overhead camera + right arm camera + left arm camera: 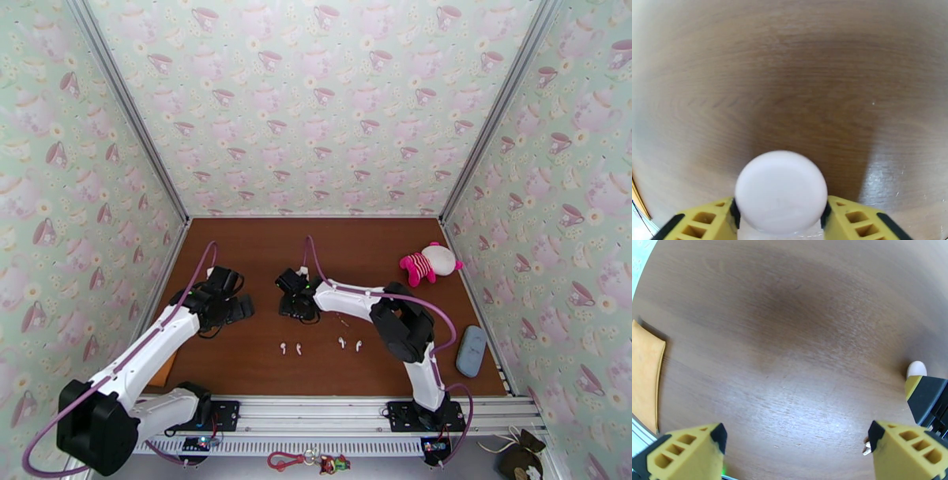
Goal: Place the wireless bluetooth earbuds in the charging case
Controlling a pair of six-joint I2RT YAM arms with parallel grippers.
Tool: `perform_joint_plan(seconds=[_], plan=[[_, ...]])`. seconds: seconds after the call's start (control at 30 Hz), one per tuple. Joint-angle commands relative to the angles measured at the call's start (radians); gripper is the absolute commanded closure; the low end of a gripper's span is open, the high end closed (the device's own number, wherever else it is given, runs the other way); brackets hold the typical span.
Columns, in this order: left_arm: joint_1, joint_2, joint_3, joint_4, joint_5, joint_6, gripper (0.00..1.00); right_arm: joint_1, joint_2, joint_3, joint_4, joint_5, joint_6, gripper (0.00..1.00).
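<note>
Yellow fingers [703,221] of the right gripper [780,205] bracket a round white plastic charging case [781,185], pads touching both its sides. The left gripper [794,453] hangs wide open above the brown wooden table [790,338]. Four tiny white plastic earbuds [299,347] lie in two pairs toward the arm bases, nearer the right gripper. Their stem directions are too small to tell, and the case's lid is too blurred.

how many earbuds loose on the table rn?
4. First earbud and second earbud lie as a left pair; third earbud and fourth earbud as a right pair, in one row toward the near edge. Others may be hidden.
</note>
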Motion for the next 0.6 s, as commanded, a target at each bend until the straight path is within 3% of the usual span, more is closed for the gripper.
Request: perform_joint_plan(seconds=[0.0, 0.27, 0.57], plan=[[0.008, 0.017, -0.003, 0.003, 0.033, -0.007, 0.0, 0.004, 0.001, 0.027, -0.017, -0.006, -0.011, 0.36], [0.008, 0.043, 0.005, -0.002, 0.055, -0.003, 0.0, -0.012, -0.152, 0.022, -0.069, 0.012, -0.067, 0.18], [0.003, 0.073, -0.006, 0.019, 0.103, -0.011, 0.0, -0.065, -0.336, -0.181, -0.023, -0.069, -0.097, 0.17]])
